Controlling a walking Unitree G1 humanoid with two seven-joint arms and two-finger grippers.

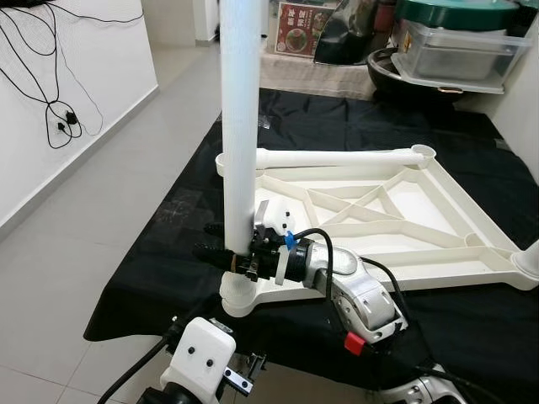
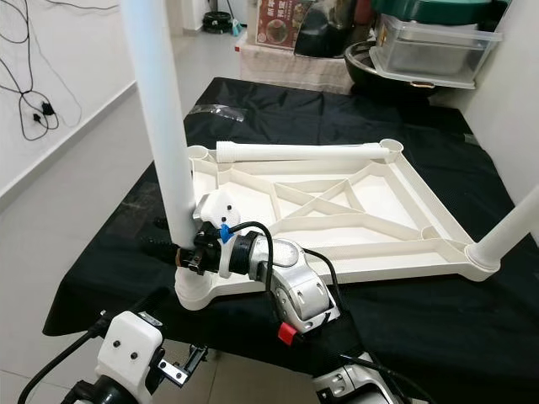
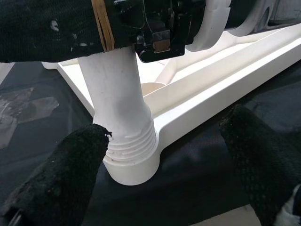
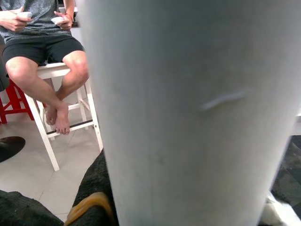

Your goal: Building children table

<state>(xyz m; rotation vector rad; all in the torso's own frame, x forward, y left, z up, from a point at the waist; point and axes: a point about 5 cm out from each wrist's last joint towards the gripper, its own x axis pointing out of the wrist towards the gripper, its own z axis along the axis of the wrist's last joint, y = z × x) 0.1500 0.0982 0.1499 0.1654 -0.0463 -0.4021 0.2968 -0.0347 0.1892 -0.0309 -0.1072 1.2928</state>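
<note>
The white tabletop (image 1: 472, 227) lies upside down on a black cloth (image 1: 160, 252). A white table leg (image 1: 239, 126) stands upright in the socket (image 3: 134, 165) at the near left corner. My right gripper (image 1: 221, 244) is shut on this leg just above the socket, and the leg's surface (image 4: 197, 113) is close up in the right wrist view. My left gripper (image 3: 164, 129) is open low in front of the socket, its fingers (image 3: 61, 179) apart and touching nothing. A second leg (image 1: 337, 157) lies across the tabletop's far edge. A third leg (image 2: 509, 225) leans up from the right corner.
Light floor tiles (image 1: 76, 219) run along the left to a white wall with black cables (image 1: 59, 118). Plastic tubs (image 1: 459, 50) and boxes stand behind the cloth. A person (image 4: 42, 42) sits on a white stool beside a red stool (image 4: 14, 101).
</note>
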